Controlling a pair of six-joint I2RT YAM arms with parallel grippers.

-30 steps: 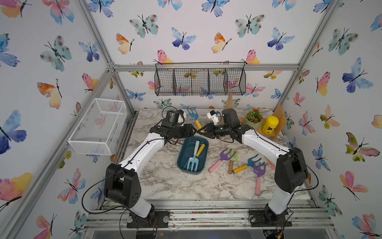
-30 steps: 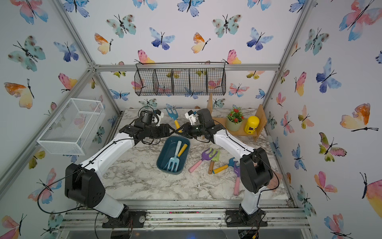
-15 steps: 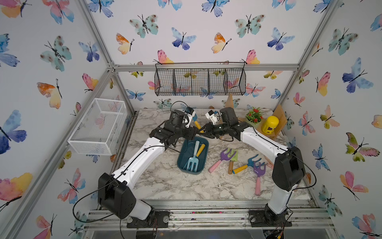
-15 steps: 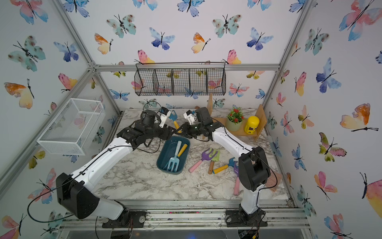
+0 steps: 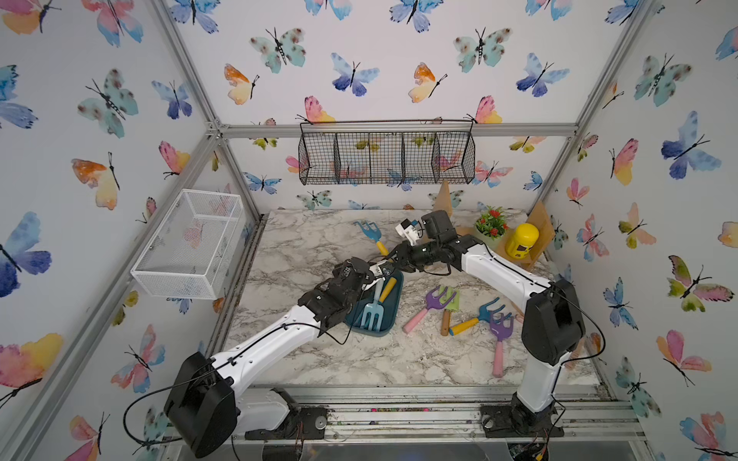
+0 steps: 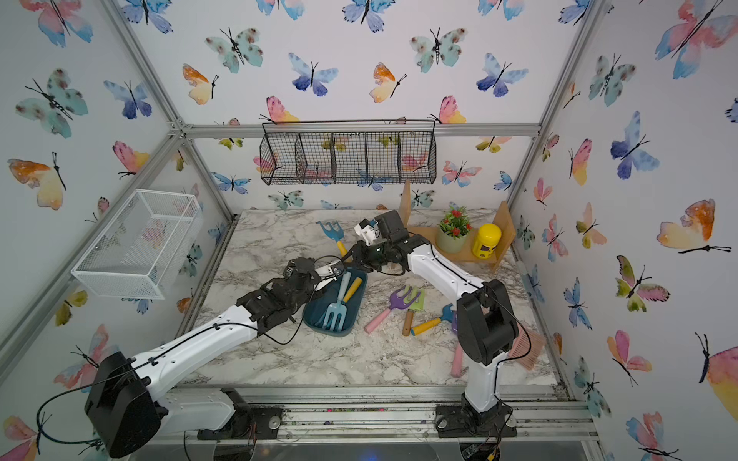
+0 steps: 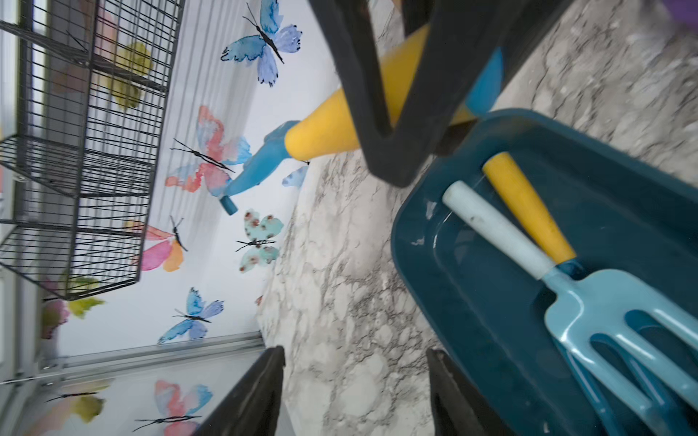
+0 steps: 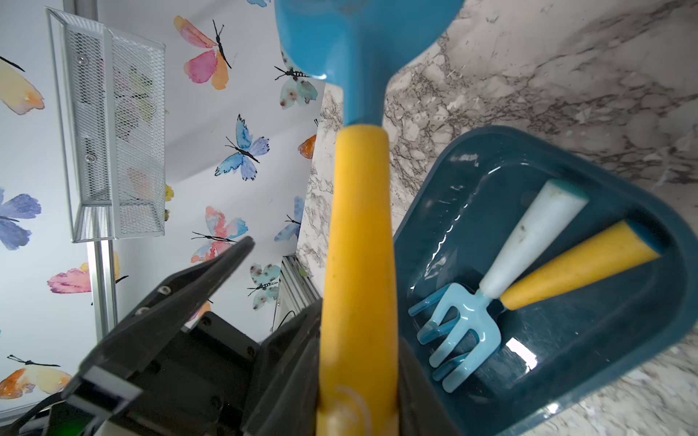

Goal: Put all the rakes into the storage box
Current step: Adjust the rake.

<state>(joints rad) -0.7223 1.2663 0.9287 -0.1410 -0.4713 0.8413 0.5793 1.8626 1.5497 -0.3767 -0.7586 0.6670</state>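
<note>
The rake (image 5: 370, 231) has a blue head and a yellow handle (image 8: 359, 245). It hangs tilted above the marble top, just past the far end of the storage box (image 5: 393, 309). My right gripper (image 5: 394, 258) is shut on the end of the handle, as the right wrist view (image 8: 357, 339) shows. The storage box (image 6: 315, 309) is a dark teal tray holding a light-blue fork and a yellow-handled tool. My left gripper (image 5: 373, 272) is open and empty at the box's far left corner. In the left wrist view, bare marble lies between its fingers (image 7: 355, 353).
Several toy tools lie right of the box: a purple rake (image 5: 429, 305), a green trowel (image 5: 449, 309), a blue rake (image 5: 477, 317) and another purple rake (image 5: 499, 339). A wooden shelf with a plant (image 5: 491, 223) and a yellow jar (image 5: 521, 239) stands back right. A black wire basket (image 5: 385, 157) and a white mesh basket (image 5: 191, 243) hang on the walls.
My left gripper has drawn back from the rake handle and dropped toward the box's far left corner. The right gripper and the rake have stayed almost in place.
</note>
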